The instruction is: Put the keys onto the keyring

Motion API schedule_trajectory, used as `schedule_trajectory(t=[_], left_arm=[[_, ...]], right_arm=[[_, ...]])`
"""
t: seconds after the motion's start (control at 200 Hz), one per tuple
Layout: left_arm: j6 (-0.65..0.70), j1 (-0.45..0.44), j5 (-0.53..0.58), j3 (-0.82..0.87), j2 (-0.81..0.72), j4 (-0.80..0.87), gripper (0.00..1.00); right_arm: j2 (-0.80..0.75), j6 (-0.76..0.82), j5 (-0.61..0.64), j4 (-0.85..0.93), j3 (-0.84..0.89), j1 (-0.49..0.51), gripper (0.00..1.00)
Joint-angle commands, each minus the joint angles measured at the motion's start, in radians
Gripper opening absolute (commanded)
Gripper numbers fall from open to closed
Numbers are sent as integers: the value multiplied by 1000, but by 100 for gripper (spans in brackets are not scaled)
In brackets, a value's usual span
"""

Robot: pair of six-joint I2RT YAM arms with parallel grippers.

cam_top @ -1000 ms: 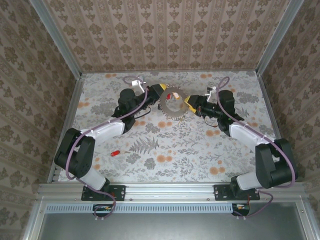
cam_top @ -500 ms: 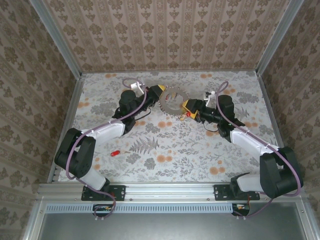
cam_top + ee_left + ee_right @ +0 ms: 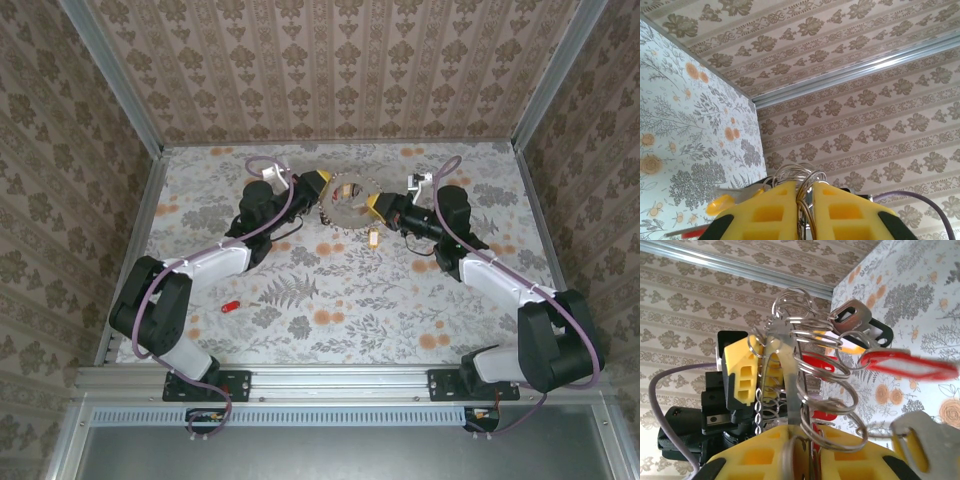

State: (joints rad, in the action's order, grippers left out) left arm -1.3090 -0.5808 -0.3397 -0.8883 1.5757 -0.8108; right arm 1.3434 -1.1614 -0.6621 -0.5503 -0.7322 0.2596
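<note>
A loose red key (image 3: 231, 306) lies on the table (image 3: 400, 300), well behind the left gripper (image 3: 320, 183). The left gripper and right gripper (image 3: 802, 442) each pinch the keyring (image 3: 788, 372) from opposite sides, jaws pressed onto it. Several keys (image 3: 910, 366) hang from wire loops (image 3: 827, 365) just beyond the right fingertips.

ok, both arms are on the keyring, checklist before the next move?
1. Left pincer shut on the keyring: ok.
2. Right pincer shut on the opposite side: ok.
3. Keys threaded: a hanging red key and a silver key sit on its wire loops: ok.
4. All keys on: not ok, a loose red key lies on the table by the left arm.
5. Pincer free to fetch it: not ok, both are gripping.
6. Keyring clear of the table: ok.
</note>
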Motion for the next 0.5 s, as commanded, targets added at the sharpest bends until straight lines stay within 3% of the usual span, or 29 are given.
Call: schedule_trajectory(t=[0.0,0.095,0.165,0.225,0.32,0.45,0.495], left_arm=[[0,-8,-54,-7,-9,-61,21],[30,-1,-70,3,-25,-17,36],[56,5,-75,14,-42,31,56],[84,14,-88,22,-59,79,63],[151,32,-97,24,-92,208,82],[303,53,-125,-31,-125,496,99],[357,55,-124,-53,-132,577,100]], right_arm=[[-16,35,21,-3,-32,-3,11],[-28,46,4,11,-37,-21,8],[-37,60,-18,31,-48,-35,7],[-44,68,-31,41,-54,-45,7],[-53,82,-59,61,-68,-63,7],[-66,125,-104,113,-96,-82,6],[-70,147,-120,139,-109,-87,6]])
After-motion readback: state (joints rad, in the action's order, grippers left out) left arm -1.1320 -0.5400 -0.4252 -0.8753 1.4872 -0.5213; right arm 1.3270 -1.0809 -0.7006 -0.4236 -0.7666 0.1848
